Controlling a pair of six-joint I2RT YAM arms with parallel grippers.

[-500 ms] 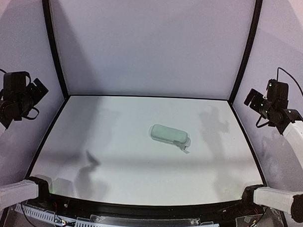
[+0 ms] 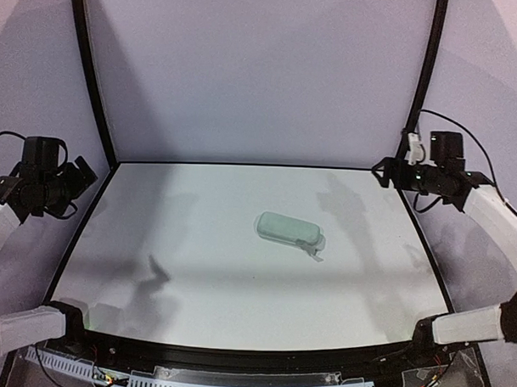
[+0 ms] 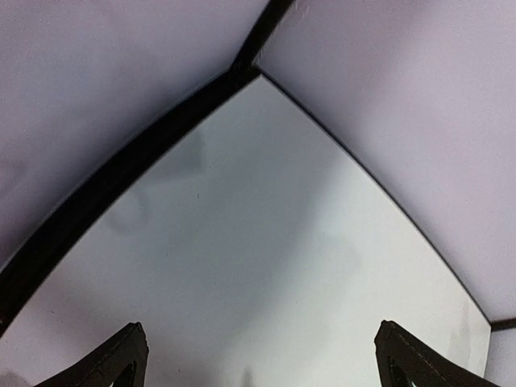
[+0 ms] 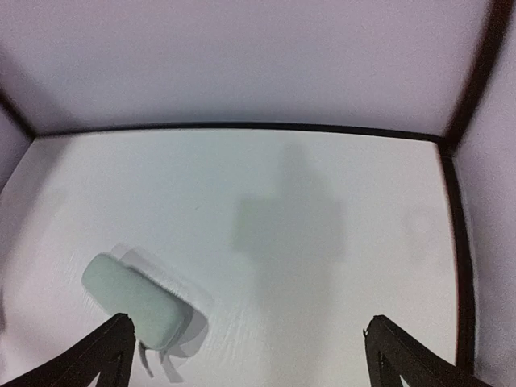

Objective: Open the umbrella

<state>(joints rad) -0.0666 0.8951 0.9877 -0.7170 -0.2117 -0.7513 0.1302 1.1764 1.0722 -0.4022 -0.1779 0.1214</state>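
The folded umbrella (image 2: 284, 227) lies near the middle of the desk (image 2: 188, 267), slightly right. In the right wrist view it is smeared, and the pale shape under it is too blurred to make out. The left tool (image 2: 83, 175) and right tool (image 2: 385, 172) are released and empty. Each wrist view shows only fingertips.

White table (image 3: 266, 258), black frame (image 3: 105, 197), lilac walls (image 3: 403, 97) — pincer (image 3: 260, 330) spread wide
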